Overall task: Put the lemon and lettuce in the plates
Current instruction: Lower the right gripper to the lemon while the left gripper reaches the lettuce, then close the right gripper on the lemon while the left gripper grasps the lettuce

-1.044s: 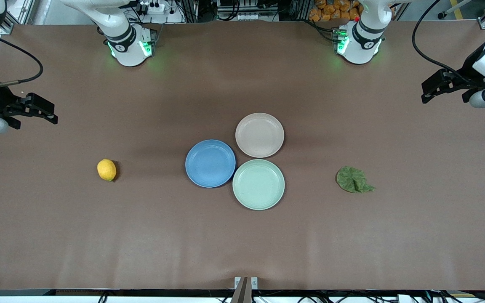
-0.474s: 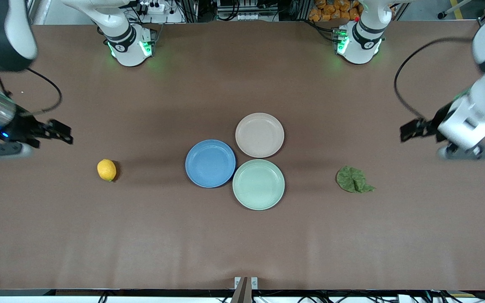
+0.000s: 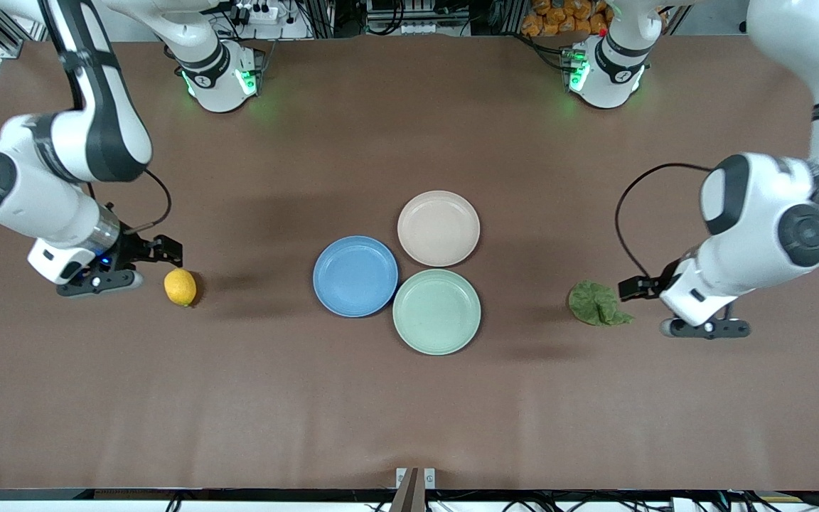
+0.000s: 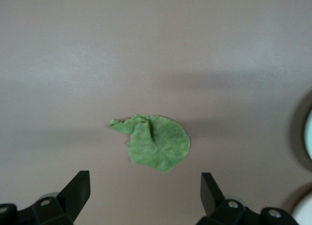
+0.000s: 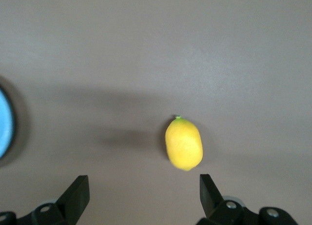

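The yellow lemon (image 3: 180,287) (image 5: 184,144) lies on the brown table toward the right arm's end. My right gripper (image 3: 166,250) (image 5: 144,186) hovers open over the table just beside it, nothing between its fingers. The wrinkly green lettuce (image 3: 598,304) (image 4: 155,143) lies flat toward the left arm's end. Beside the leaf hangs my left gripper (image 3: 633,288) (image 4: 145,183), open and empty. The blue plate (image 3: 355,276) and the beige-pink plate (image 3: 439,228) sit empty mid-table, close together.
A mint-green plate (image 3: 436,311), also empty, sits against the other two, nearest the front camera. Both arm bases (image 3: 221,78) (image 3: 605,71) stand at the table's back edge. A cable loops from each wrist.
Both arms have swung in from the table's ends and come down: the right gripper to the lemon, the left gripper to the lettuce. Lemon, lettuce and plates have not moved.
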Robot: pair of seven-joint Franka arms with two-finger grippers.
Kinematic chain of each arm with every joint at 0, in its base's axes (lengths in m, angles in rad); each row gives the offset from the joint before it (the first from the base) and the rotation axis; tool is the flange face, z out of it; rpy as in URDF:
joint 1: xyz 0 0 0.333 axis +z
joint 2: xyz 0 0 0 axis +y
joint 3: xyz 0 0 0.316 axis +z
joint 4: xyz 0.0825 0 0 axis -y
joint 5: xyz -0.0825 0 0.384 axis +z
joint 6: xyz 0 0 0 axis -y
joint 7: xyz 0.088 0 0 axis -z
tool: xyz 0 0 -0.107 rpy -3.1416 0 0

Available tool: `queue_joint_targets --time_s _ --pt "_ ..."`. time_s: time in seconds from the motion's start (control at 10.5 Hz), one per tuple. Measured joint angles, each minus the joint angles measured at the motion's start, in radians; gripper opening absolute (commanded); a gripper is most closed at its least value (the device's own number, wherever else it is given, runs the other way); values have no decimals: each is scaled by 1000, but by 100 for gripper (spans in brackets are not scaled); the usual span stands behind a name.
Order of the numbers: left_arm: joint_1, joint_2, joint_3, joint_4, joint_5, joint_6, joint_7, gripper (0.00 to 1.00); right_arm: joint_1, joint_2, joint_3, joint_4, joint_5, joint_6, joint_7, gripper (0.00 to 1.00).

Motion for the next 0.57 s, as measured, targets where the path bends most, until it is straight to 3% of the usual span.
queue_joint_targets --time_s 0.19,0.38,0.57 --pt "-7 34 0 -87 81 138 -33 100 -12 48 -4 -30 -3 98 -83 100" --pt "-17 92 -1 -106 135 211 -80 100 -14 73 -6 -35 -20 138 -161 100" --pt "-26 154 -1 -106 140 260 -91 100 -16 92 -7 -47 -93 185 -181 100"
